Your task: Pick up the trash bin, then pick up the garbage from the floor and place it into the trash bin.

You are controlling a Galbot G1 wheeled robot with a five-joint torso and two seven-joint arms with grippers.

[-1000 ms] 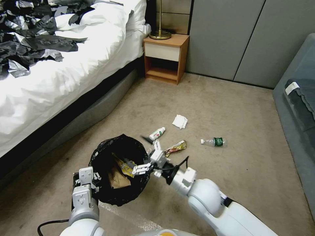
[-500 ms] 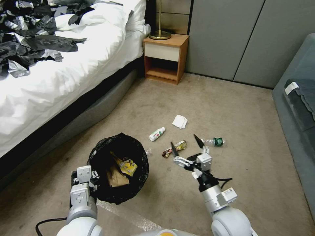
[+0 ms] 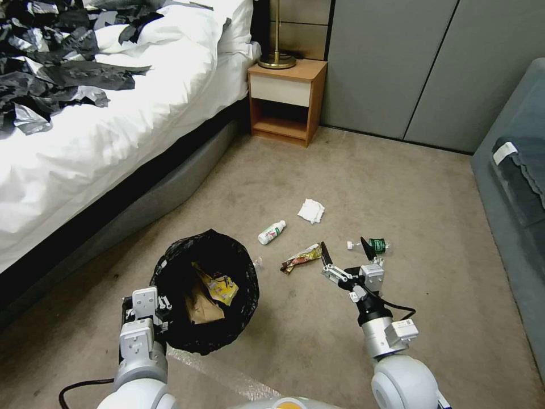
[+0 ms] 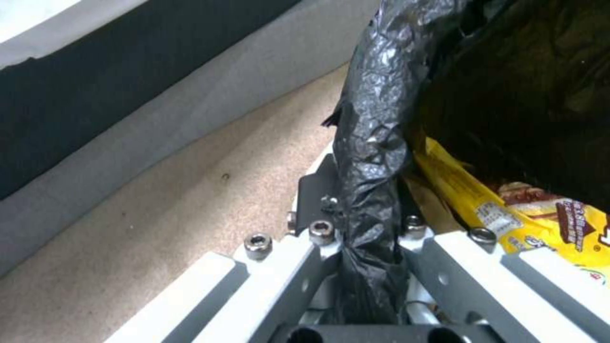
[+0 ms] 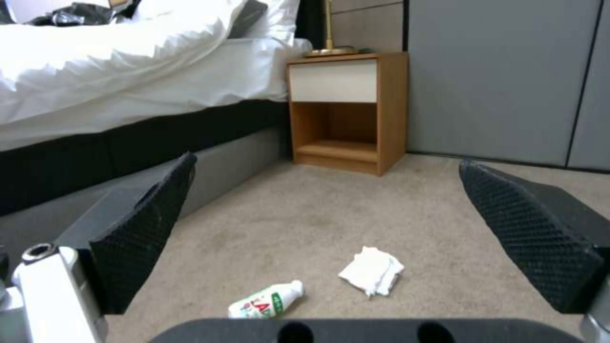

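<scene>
Left gripper [image 4: 371, 247] clamped on bin [image 3: 170, 267] rim; right gripper [image 3: 347, 255] spread, empty. Risk: liner slipping, bin dropping.

Legible text: almost none.

Yellow plastic snack wrapper [image 4: 559, 224] inside black-bagged trash bin [image 4: 375, 143]: brown panel with white characters, plus small white printed label with fine print; characters too blurred to read.

Small white plastic bottle [image 5: 267, 301] on beige carpet: red lettering and green mark on label, not readable.

Clear plastic bottle with green label [image 3: 376, 245]: print too small to tell.

Gold-brown snack wrapper [image 3: 301, 258]: print not legible.
</scene>
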